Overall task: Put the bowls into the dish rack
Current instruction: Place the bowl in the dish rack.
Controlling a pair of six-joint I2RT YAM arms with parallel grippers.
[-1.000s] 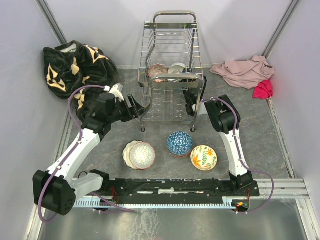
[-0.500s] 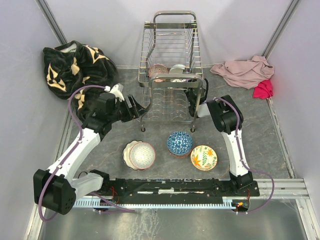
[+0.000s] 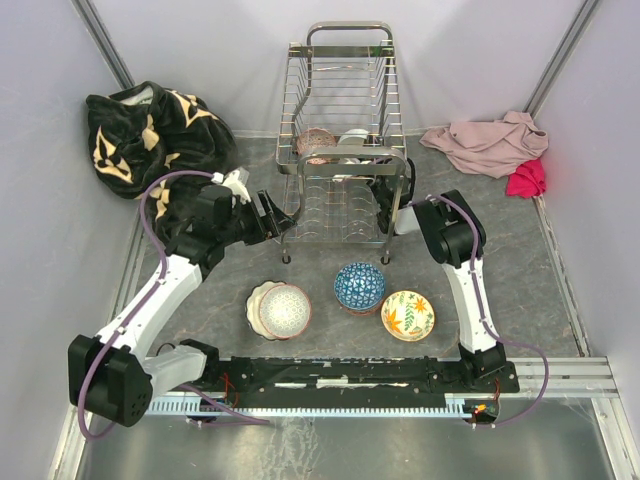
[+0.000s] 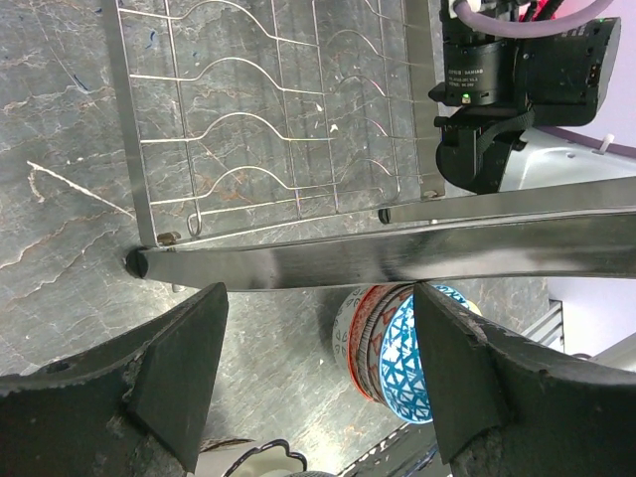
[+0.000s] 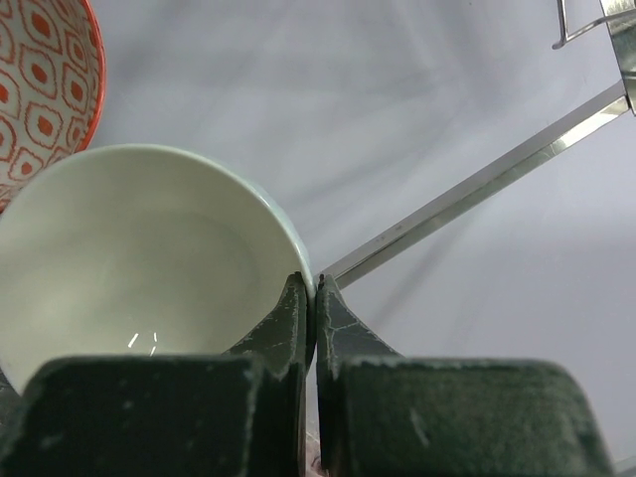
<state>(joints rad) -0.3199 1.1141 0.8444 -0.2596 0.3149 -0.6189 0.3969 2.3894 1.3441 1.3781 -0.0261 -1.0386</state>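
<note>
The chrome wire dish rack (image 3: 345,100) stands at the back centre. My right gripper (image 3: 378,185) reaches into its upper tier and is shut on the rim of a white bowl (image 3: 353,137), which fills the right wrist view (image 5: 139,258) beside a red-patterned bowl (image 5: 40,89) in the same tier (image 3: 316,142). My left gripper (image 3: 275,215) is open and empty at the rack's near left leg, a rack rail (image 4: 397,258) crossing in front of its fingertips. On the table stand a blue bowl (image 3: 359,286), a yellow floral bowl (image 3: 408,315) and a pink-patterned bowl (image 3: 285,310) on a scalloped white one.
A black-and-tan blanket (image 3: 150,130) lies at the back left. A pink cloth (image 3: 490,140) and a red cloth (image 3: 527,178) lie at the back right. Walls close in the table on three sides.
My right arm has shifted slightly to the right with the white bowl still in its grip. The left arm has hardly moved.
</note>
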